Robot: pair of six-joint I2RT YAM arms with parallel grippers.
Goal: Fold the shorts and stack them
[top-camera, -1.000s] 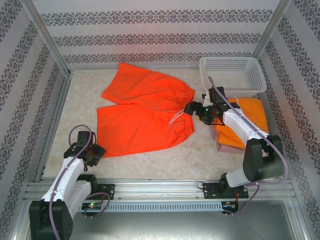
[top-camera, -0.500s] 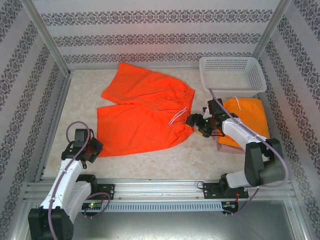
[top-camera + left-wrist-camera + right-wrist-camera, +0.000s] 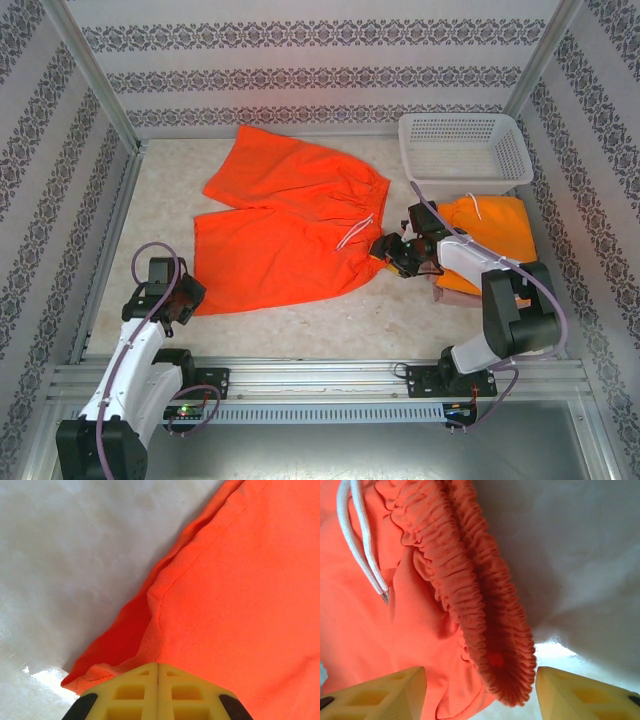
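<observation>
hovers over the hem corner [image 3: 100, 670] of the large bright red-orange cloth shorts [image 3: 285, 235], spread on the pale counter [image 3: 160, 200], with the clenched left end effector [image 3: 158, 672]; straddles their waistband [image 3: 485, 605] with the released right end effector [image 3: 479, 674].

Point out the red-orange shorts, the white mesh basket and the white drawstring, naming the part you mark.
red-orange shorts [image 3: 280, 250]: top external view, middle of the near leg.
white mesh basket [image 3: 462, 150]: top external view, its bare mesh floor.
white drawstring [image 3: 377, 580]: right wrist view, the cords just above their tips.
</observation>
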